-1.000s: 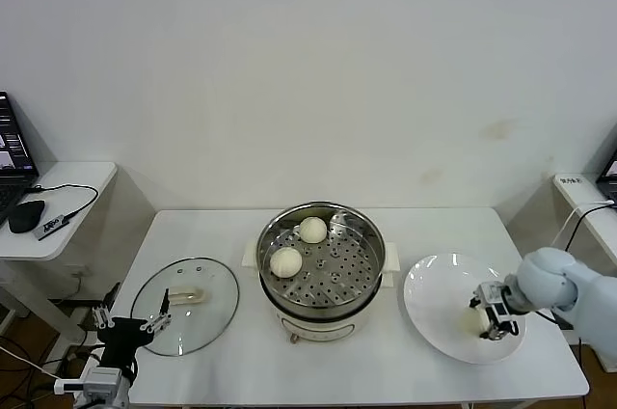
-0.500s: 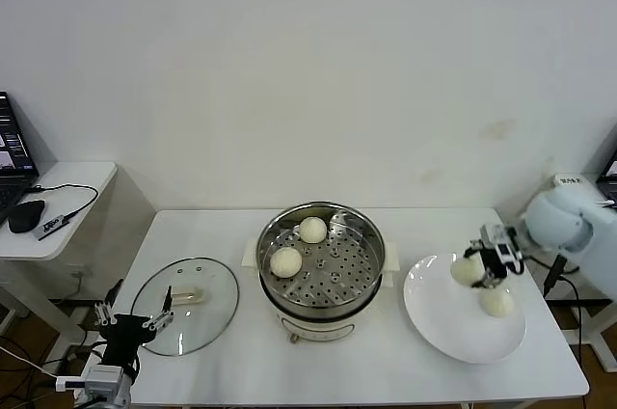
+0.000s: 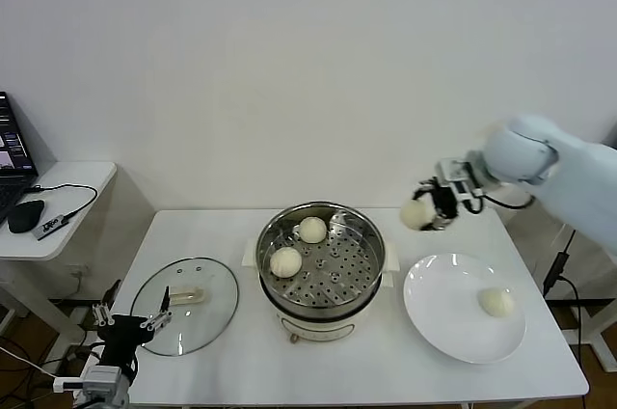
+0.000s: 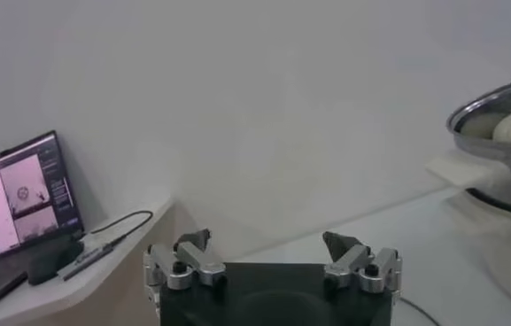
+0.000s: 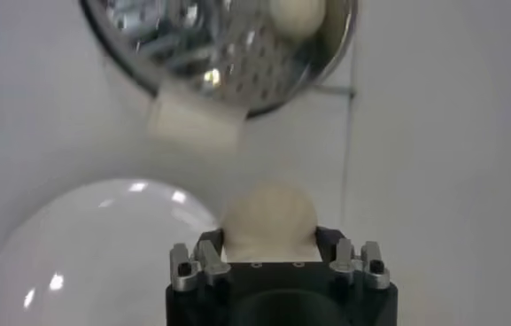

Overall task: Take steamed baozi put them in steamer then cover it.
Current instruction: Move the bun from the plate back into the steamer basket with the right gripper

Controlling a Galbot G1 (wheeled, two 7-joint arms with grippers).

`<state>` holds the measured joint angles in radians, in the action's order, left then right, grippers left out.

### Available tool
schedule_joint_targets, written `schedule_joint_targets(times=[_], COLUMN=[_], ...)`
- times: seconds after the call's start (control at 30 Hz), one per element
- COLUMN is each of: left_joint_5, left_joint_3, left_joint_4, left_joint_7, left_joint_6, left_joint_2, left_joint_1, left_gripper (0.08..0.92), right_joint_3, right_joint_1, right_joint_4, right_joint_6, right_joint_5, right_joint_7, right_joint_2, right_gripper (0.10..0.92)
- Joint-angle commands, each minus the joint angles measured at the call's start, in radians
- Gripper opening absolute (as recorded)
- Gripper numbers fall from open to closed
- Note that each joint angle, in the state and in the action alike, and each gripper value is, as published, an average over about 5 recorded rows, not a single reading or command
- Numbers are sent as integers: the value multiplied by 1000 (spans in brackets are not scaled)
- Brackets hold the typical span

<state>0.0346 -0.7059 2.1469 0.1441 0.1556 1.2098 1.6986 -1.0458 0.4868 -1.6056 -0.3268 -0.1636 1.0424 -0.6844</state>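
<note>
White wall, white table (image 3: 222, 235), pretty bare setup. Off on the left there's a side desk with a laptop (image 3: 12, 153); its screen is lit, but I can't read anything on it, and there's some printing on the small device beside it.

The left gripper (image 3: 130, 324) is parked at the table's near-left corner, fingers spread, nothing in them. Just beside it the cover (image 3: 185, 305) lies flat on the table. Glass, so probably heavy-ish and slippery; I'd grab it by the cream handle.

Middle: the steamer (image 3: 321, 259) already has two baozi on its tray.

Right gripper (image 3: 431, 208) is up in the air between pot and plate (image 3: 465, 308), clamped on a third baozi (image 3: 416, 213). Looks soft and light, so squeeze gently around the sides. The last one (image 3: 496, 302) sits on the plate.
</note>
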Motion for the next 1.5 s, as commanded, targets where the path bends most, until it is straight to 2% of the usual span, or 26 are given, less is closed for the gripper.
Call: schedule_joint_targets(times=[0.03,0.2,0.37,0.7,1.13,1.5], left_joint_5=[-1,-2,-2,0,0,-2], left_joint_3=[-4,-13,-19,-28,-23,-16], left_joint_4=[0,3,2,-1,-6,-8], left_joint_7=[0,1,1,3,6,6], left_joint_6=[-1,-1,-1,-6,-9,-11], left_joint_2=[4,15,23,30,41,46], left_joint_1=[1,3,3,9,8,7], left_gripper=[823,823,823,823,823,823], right_joint_3=[-117,-180,-220,-256,-279,-282], right_joint_1=[62,26,-22,-32,1,-5], right_joint_4=[-14,9,52,88,81,62], right_joint_6=[61,159,270,466,533,529], right_joint_5=[-78,-55,50,143,197,177], right_joint_7=[-78,-104,-117,-108,-24,-12], right_joint_2=[-214,-267,-316,-374,-387,-374], right_gripper=[653,653,653,654,662,663])
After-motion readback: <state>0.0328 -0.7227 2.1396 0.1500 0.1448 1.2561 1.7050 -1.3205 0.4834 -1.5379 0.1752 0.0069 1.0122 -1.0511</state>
